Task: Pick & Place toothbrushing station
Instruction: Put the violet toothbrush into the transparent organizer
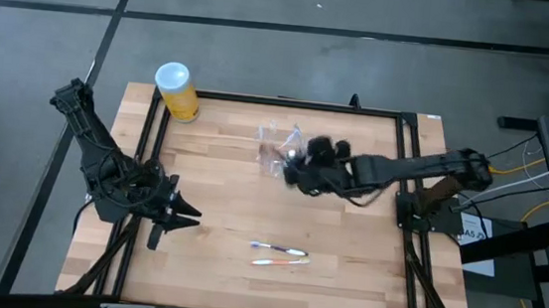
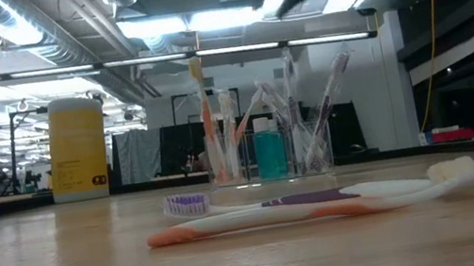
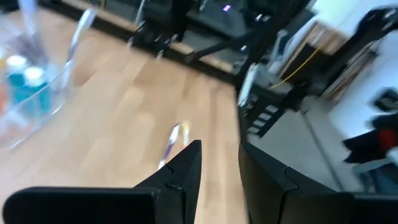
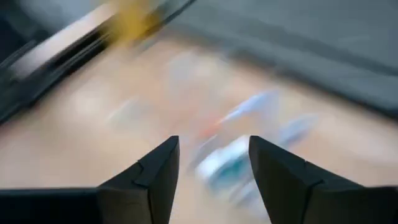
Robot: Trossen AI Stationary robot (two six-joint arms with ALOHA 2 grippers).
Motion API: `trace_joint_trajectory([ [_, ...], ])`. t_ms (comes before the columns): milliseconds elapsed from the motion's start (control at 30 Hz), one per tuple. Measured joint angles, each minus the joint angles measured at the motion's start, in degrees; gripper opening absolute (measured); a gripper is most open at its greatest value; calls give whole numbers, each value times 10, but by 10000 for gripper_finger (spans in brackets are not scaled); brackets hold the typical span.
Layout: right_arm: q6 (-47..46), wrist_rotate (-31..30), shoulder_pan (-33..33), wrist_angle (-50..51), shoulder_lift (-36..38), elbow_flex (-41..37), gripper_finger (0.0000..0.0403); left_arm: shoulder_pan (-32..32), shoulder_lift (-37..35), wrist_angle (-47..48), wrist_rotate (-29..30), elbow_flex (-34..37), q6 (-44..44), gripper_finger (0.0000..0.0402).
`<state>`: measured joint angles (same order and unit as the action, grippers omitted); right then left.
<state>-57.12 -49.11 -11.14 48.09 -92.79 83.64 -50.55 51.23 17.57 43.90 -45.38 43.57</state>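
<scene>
- Toothbrushing station (image 1: pixel 277 144): stands upright, far-centre of the table (image 1: pixel 343 280).
- Right gripper (image 1: pixel 298 171): high above the station, fingers apart, holding nothing; moving fast through the air.
- Left gripper (image 1: pixel 184 216): waits near-left, fingers narrowly parted, empty.

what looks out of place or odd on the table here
Two toothbrushes lie flat on the wood near the table's front edge, loose, while the others stand upright in the clear toothbrushing station farther back. The station itself stands upright, nothing spilled. The right gripper moves fast, high above it, jaws open; the left gripper waits at the left.
</scene>
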Motion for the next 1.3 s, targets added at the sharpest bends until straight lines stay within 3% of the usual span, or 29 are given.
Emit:
trace_joint_trajectory([
  [133, 97, 195, -61, -28, 20, 0, 179, 24, 0, 111, -22, 0, 72, 102],
  [300, 50, 393, -134, -31, 2, 0, 145, 53, 0, 144, -60, 0, 106, 102],
  [367, 36, 445, -148, -27, -18, 0, 133, 63, 1, 144, -70, 0, 107, 102],
  [667, 73, 461, -154, 3, -97, 0, 120, 119, 70, 117, -215, 0, 98, 123],
  [867, 126, 481, -123, -4, -152, -27, 120, 119, 91, 34, -215, 0, 78, 138],
  [1033, 167, 544, -98, -125, -197, -32, 121, 109, 90, 32, -213, 0, 82, 139],
  [1300, 212, 564, -87, -125, -257, -19, 138, 93, 81, 31, -211, 0, 106, 139],
])
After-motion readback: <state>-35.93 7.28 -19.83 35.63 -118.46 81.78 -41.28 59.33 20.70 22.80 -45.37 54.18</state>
